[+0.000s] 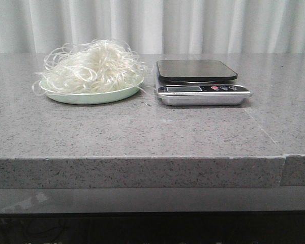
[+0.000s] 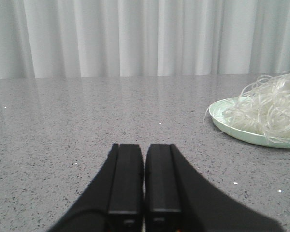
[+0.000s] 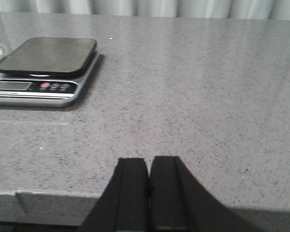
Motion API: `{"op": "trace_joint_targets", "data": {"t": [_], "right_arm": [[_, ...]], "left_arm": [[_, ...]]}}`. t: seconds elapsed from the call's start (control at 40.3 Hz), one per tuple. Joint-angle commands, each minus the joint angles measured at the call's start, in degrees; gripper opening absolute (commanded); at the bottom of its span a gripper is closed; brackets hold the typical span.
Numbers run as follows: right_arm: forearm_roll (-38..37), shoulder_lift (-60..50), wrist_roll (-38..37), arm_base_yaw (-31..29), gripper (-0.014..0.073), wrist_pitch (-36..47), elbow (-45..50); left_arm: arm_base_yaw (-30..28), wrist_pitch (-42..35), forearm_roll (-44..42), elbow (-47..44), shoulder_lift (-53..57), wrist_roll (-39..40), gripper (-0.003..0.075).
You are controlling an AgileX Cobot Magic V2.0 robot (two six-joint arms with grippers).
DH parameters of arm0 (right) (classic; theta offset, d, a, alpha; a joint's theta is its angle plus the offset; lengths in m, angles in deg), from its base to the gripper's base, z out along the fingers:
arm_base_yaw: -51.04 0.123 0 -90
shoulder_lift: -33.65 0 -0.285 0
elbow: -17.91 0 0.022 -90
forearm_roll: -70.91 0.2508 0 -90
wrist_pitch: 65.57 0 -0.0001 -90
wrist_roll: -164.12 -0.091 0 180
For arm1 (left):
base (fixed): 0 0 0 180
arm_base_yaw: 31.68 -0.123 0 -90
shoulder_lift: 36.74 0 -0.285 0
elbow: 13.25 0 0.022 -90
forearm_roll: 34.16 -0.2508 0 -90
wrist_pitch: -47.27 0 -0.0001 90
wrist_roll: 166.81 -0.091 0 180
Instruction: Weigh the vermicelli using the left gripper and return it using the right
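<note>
Vermicelli heaped on its plate, just left of the scale.
Left gripper and right gripper are both clenched, grasping nothing.

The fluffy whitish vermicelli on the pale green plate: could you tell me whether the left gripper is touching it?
Apart. In the left wrist view, the left gripper sits shut over bare grey table, with open surface between its fingertips and the vermicelli on the plate.

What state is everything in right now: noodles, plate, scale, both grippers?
vermicelli: heaped on the plate, untouched.
pale green plate: flat on the table, left of the scale.
scale: platform bare, display unreadable.
left gripper: shut, holding nothing.
right gripper: shut, holding nothing.
</note>
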Motion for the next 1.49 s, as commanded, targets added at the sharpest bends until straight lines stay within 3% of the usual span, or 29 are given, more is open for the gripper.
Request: {"op": "trace_joint_targets", "data": {"t": [0.0, 0.298, 1.191, 1.463], "right_arm": [[0.0, -1.75, 0.67, -0.69, 0.0167, 11.65, 2.92], [3.14, -3.43, 0.61, -0.69, 0.0167, 25.87, 11.5], [4.76, -3.43, 0.66, -1.39, 0.0167, 25.6, 11.27], [0.88, -3.43, 1.06, -1.37, 0.0167, 29.16, 11.27]], "left_arm": [[0.35, -4.27, 0.56, -2.08, 1.3, 0.58, 0.0155], [0.35, -4.27, 0.56, -2.08, 1.3, 0.58, 0.0155], [0.35, -4.27, 0.56, -2.08, 1.3, 0.58, 0.0155], [0.35, -4.27, 0.56, -2.08, 1.3, 0.58, 0.0155]]}}
